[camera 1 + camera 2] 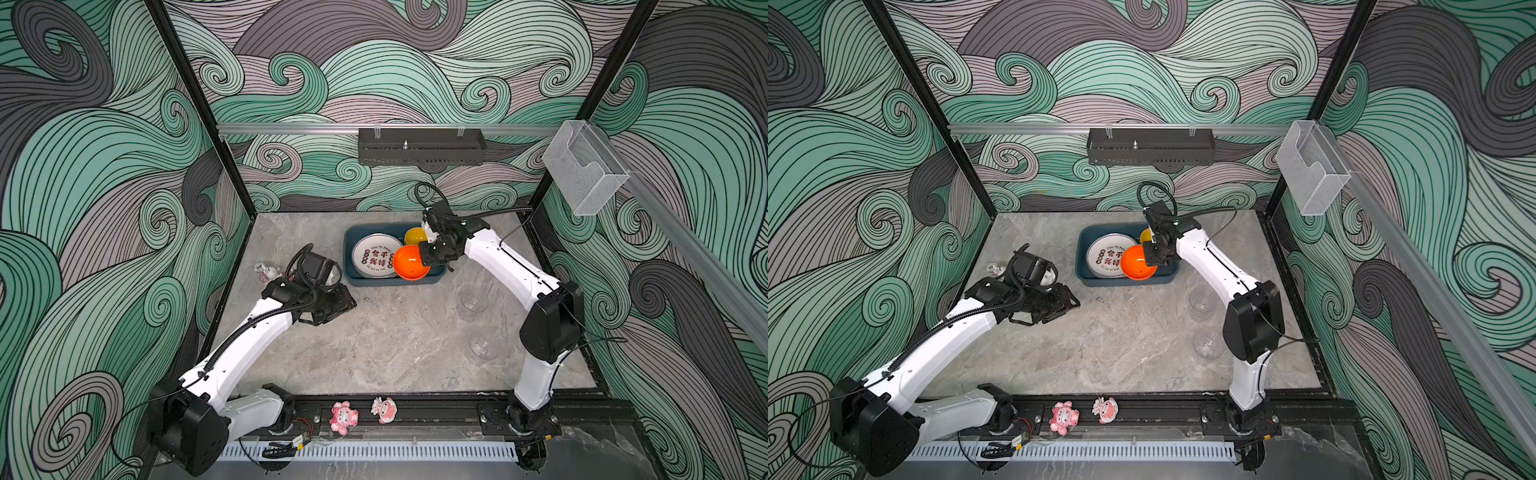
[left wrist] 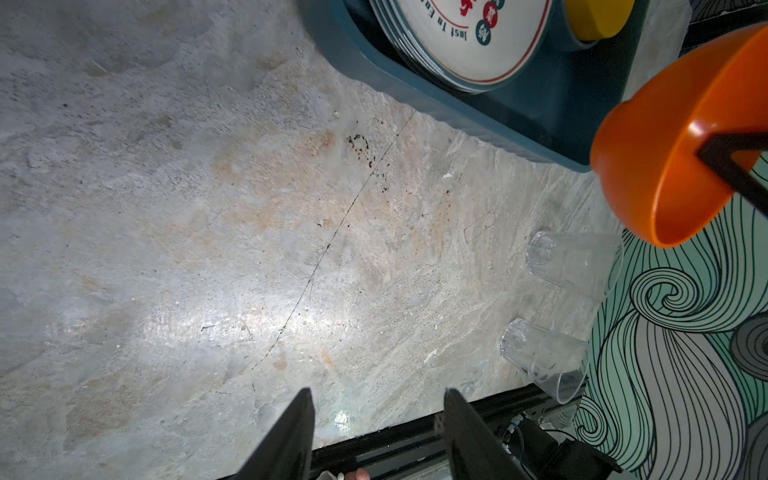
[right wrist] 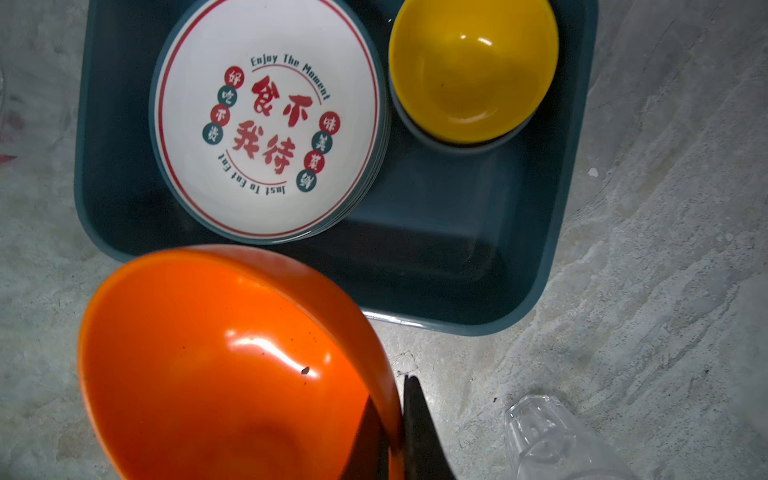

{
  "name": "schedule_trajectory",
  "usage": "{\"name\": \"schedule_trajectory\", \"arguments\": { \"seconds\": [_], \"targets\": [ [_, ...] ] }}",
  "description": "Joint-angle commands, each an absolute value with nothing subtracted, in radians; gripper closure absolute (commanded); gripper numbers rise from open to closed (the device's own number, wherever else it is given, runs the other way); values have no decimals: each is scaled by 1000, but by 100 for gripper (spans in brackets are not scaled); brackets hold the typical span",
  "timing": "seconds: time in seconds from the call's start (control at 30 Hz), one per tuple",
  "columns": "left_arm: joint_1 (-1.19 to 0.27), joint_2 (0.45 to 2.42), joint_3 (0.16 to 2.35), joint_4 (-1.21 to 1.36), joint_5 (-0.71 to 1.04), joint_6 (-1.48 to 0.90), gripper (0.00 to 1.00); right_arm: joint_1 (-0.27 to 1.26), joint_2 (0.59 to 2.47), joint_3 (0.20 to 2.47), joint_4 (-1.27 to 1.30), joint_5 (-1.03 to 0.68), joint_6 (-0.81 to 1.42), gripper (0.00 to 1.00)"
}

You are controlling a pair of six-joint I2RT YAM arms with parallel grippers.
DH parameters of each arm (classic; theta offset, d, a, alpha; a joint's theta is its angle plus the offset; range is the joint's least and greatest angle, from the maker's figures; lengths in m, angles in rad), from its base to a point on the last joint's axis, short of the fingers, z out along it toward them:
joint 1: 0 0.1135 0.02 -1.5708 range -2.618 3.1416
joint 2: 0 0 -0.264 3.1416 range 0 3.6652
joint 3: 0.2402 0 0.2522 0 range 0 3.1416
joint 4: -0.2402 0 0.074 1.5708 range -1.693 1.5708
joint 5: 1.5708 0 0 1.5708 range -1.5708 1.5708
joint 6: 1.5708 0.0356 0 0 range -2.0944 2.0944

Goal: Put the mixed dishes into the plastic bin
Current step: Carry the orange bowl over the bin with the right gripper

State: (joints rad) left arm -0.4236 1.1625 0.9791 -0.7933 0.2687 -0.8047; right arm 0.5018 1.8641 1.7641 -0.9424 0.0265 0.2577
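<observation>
Two arms work over the grey stone table (image 1: 374, 357), and only one of them carries anything. The right gripper (image 3: 395, 424) pinches the rim of the orange bowl (image 3: 216, 365), one finger inside the wall and one outside it. The bowl hangs tilted in the air, clear of the table. In both top views it sits over the 5 o'clock edge of the plastic bin (image 1: 374, 281), partly above the bin's inside and partly above its near rim. The bin itself stands on the table toward 12 o'clock, close to the back wall. Inside it a white plate (image 3: 266, 120) with red lettering lies flat on the 9 o'clock side, on top of what looks like a stack of similar plates. A yellow bowl (image 3: 473, 70) sits upright in the 1 o'clock corner, nested in a grey-blue bowl (image 3: 457, 148) of which only the rim shows. Two clear glasses are on the table outside the bin, the far glass (image 1: 473, 300) at about 3 o'clock and the near glass (image 1: 484, 347) at about 4 o'clock. They are apart from each other and beside the right arm. The left gripper (image 2: 378, 395) hovers above the table at 9 o'clock with its fingers spread and nothing between them. Two pink figurines (image 1: 344, 417) lie on the black rail at 6 o'clock.
</observation>
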Motion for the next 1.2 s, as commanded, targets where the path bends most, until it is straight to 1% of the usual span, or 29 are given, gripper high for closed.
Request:
{"name": "schedule_trajectory", "arguments": {
  "seconds": [0.0,0.6,0.87,1.17],
  "targets": [
    [-413,1142,968,-822,247,-811,47,472,1890,1830,-951,33,255,96],
    [-385,1124,943,-831,258,-811,47,351,2095,2088,-985,-17,277,95],
    [-381,1144,942,-833,272,-810,47,318,2213,2219,-1001,-38,301,95],
    [-375,1181,946,-828,294,-806,48,300,2307,2307,-1002,-52,326,94]
  ]
}}
